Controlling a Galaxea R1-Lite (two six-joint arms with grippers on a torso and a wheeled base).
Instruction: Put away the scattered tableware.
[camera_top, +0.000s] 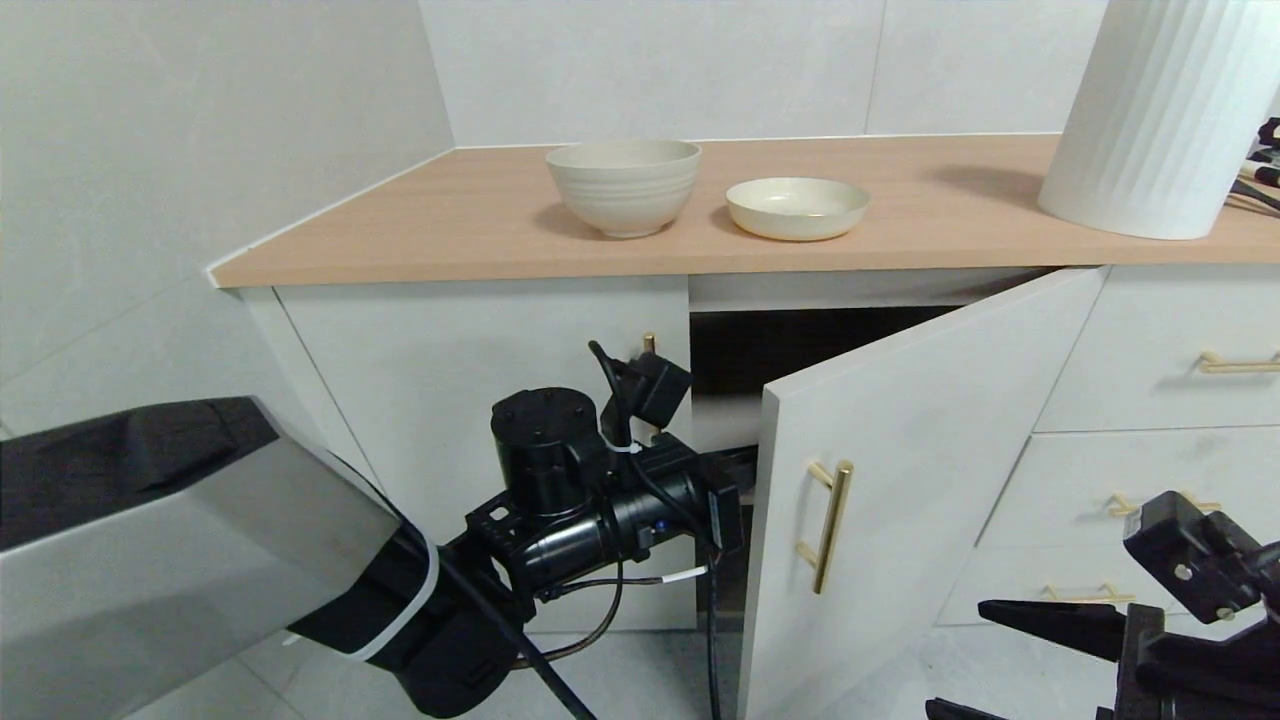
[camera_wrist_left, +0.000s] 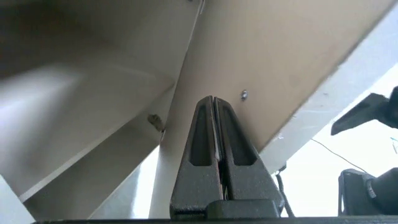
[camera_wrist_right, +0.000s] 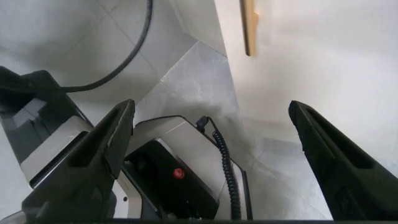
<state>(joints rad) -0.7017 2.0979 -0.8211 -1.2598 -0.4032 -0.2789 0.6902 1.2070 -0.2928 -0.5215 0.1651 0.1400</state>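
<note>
The bowl and the shallow dish stood side by side, not touching, on the worktop, well above both arms. The left end effector, fingers pressed together and empty, was low behind the half-open cabinet door, probably the nearer one. The right end effector hung wide open, low and further right.

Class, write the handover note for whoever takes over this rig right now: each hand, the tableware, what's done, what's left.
Left hand: shut on nothing, low at the inner face of the white cabinet door.
Right hand: open, empty, low in front of that door.
Deep cream ribbed bowl and shallow cream dish: side by side, apart, on the wooden countertop.
Done: door partly open.
Left: probably both pieces into the cabinet, then close it.
</note>
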